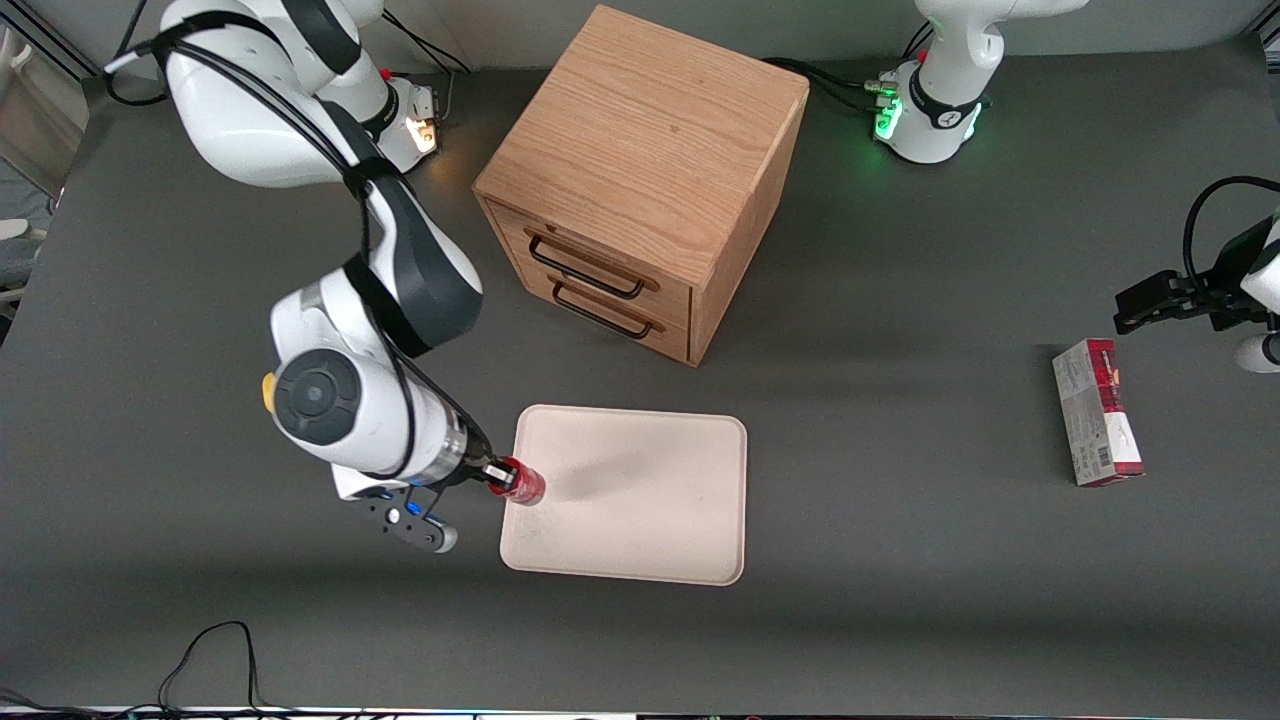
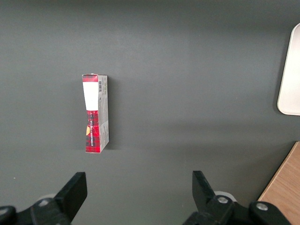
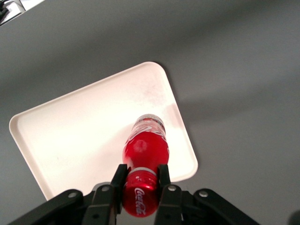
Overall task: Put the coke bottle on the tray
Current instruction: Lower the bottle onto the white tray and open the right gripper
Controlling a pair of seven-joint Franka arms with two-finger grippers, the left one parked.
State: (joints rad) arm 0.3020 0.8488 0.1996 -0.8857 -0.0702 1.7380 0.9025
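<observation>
dark grey table (image 1: pixel 900 560) under even light, wooden drawer cabinet (image 1: pixel 640 180) upon it, black cables (image 1: pixel 205 655) near its edge

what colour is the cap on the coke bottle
Red, with white script; the coke bottle held by the gripper shows best in the right wrist view.

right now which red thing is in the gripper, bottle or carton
The bottle: the gripper is shut on its neck over the tray edge. The carton lies untouched toward the parked arm's end.
</observation>
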